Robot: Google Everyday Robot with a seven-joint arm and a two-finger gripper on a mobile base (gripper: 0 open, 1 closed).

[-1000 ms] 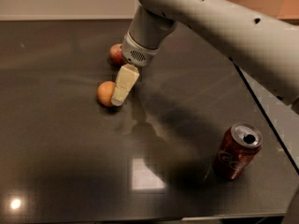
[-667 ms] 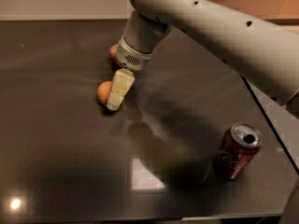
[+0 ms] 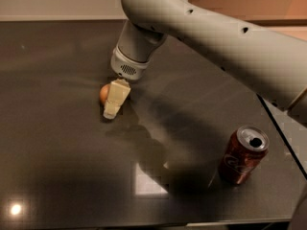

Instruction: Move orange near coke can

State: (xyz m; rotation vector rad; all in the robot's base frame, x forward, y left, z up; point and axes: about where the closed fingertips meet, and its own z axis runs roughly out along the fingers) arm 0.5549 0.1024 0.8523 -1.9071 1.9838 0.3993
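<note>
The orange (image 3: 103,94) lies on the dark glossy table (image 3: 57,147), left of centre. My gripper (image 3: 112,104) hangs from the big grey arm (image 3: 211,37) and reaches down right against the orange, covering its right side. The coke can (image 3: 242,155) stands upright at the front right, dark red with a silver top, far from the orange.
The table's right edge (image 3: 283,128) runs diagonally just beyond the can. A bright light patch (image 3: 149,178) reflects on the tabletop near the front. The arm's wrist (image 3: 130,63) blocks the view of the table just behind the orange.
The gripper has moved left and down onto the orange, now covering its right side. The red-and-yellow apple behind it has gone out of sight behind the wrist.
</note>
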